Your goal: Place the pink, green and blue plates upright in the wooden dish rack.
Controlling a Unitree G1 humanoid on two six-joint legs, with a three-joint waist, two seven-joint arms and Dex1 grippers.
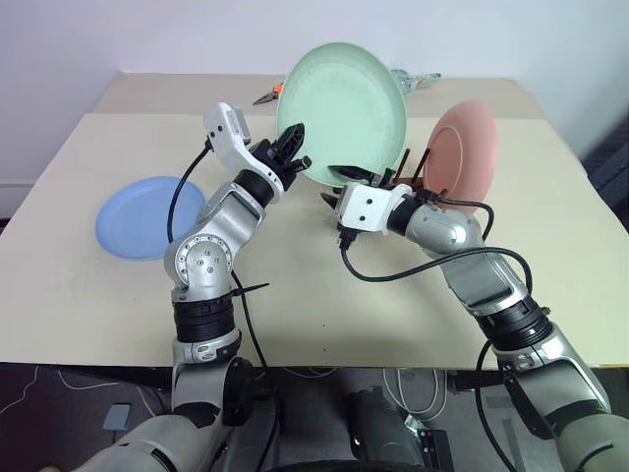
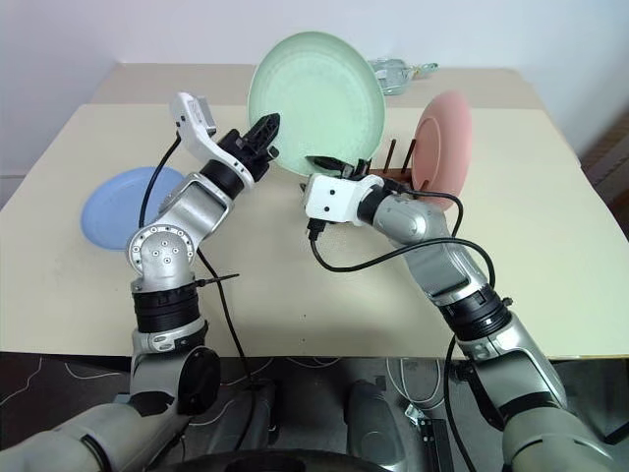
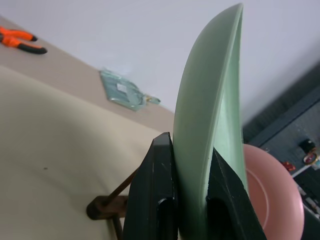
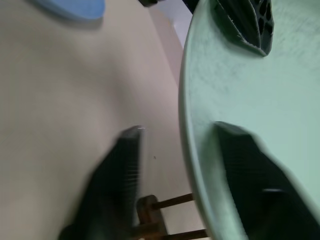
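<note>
Gripping green plate (image 1: 344,98) rim: left gripper (image 1: 292,149), clamped; right gripper (image 4: 185,165) straddles rim, closure unclear; wooden dish rack (image 2: 391,162) mostly hidden behind plate; pink plate (image 1: 464,152) upright.

Beige table (image 1: 88,295) against a plain white wall (image 1: 147,34)

My left claw (image 1: 292,149) grips the near-left rim of the green plate (image 1: 344,108), which stands on edge in the air above the middle of the surface (image 1: 324,295). My right claw (image 1: 356,182) straddles its lower rim. Behind and to the right stands the dish rack (image 1: 411,175), with the pink plate (image 1: 462,157) upright in it. The blue plate (image 1: 147,218) lies flat, far left. Pliers (image 3: 22,41) lie at the back.
</note>
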